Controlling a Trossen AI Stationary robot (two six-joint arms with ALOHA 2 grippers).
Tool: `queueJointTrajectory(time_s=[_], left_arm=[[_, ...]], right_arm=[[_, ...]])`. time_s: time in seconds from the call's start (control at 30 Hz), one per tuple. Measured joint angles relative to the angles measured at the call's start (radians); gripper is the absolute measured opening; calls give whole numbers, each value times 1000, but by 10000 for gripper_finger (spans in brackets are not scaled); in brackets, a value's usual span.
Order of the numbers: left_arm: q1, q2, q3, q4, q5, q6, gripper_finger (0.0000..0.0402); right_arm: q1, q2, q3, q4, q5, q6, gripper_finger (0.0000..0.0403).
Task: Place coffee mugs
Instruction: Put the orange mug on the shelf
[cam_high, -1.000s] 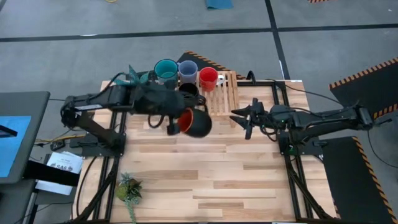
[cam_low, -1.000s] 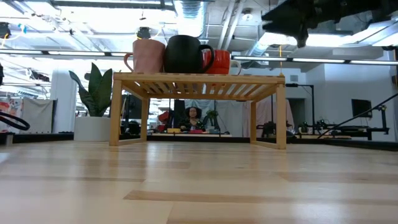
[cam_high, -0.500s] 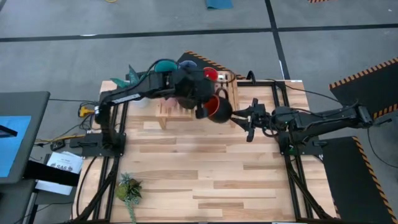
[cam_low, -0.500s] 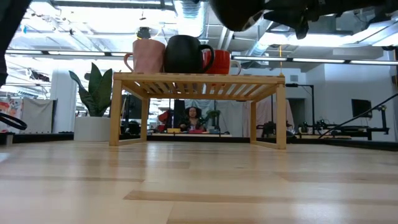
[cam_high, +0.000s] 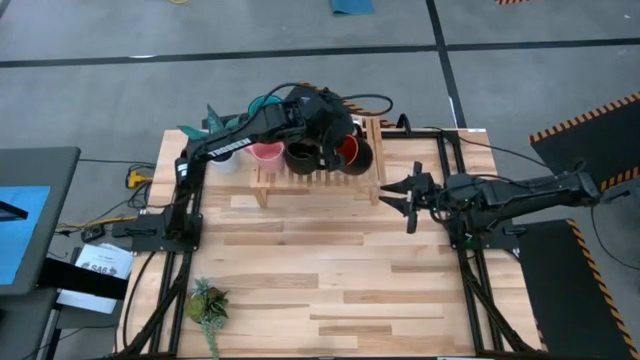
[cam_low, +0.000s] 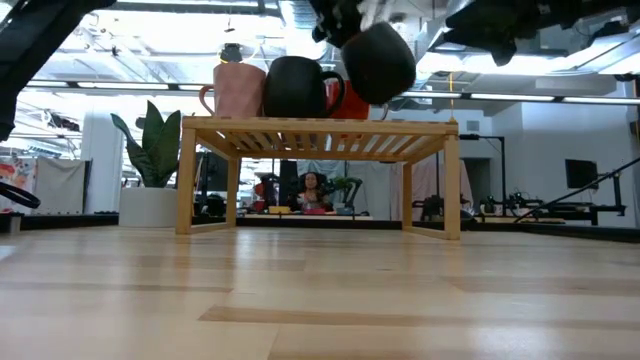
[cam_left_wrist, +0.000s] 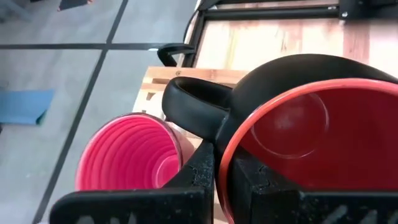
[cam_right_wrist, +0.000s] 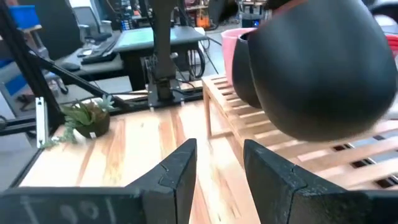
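Starting at the left, our left arm reaches out long from its base over the wooden rack (cam_high: 300, 180), and the left gripper (cam_left_wrist: 222, 171) is clenched on the rim of a black mug with a red inside (cam_high: 350, 152), carrying it just above the rack's right end. The pink mug (cam_high: 266, 153) and a black mug (cam_high: 300, 156) already stand on the rack beside it. To do this step well, we should level the carried mug, lower it straight onto the bare slats clear of the neighbours, and release only once its base rests flat. To the right, the right gripper (cam_high: 411, 196) waits near the rack's right edge, fingers apart and grasping nothing, its arm stretched high over the table (cam_high: 330, 290).
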Motion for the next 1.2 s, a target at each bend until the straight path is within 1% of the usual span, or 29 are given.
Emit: queueJointTrajectory(time_s=[0.17,0.43,0.9,1.07,1.2], left_arm=[[18,26,0,0,6,-4,4],[20,26,-14,-15,4,-2,19],[20,30,-14,-59,6,71,23],[21,36,-14,-94,3,79,34],[19,37,-25,-76,-1,93,47]], right_arm=[[0,-1,0,5,6,0,159],[-1,4,0,5,6,0,159],[-2,4,0,6,10,0,159],[-2,4,0,6,10,0,159],[-2,4,0,5,10,0,159]])
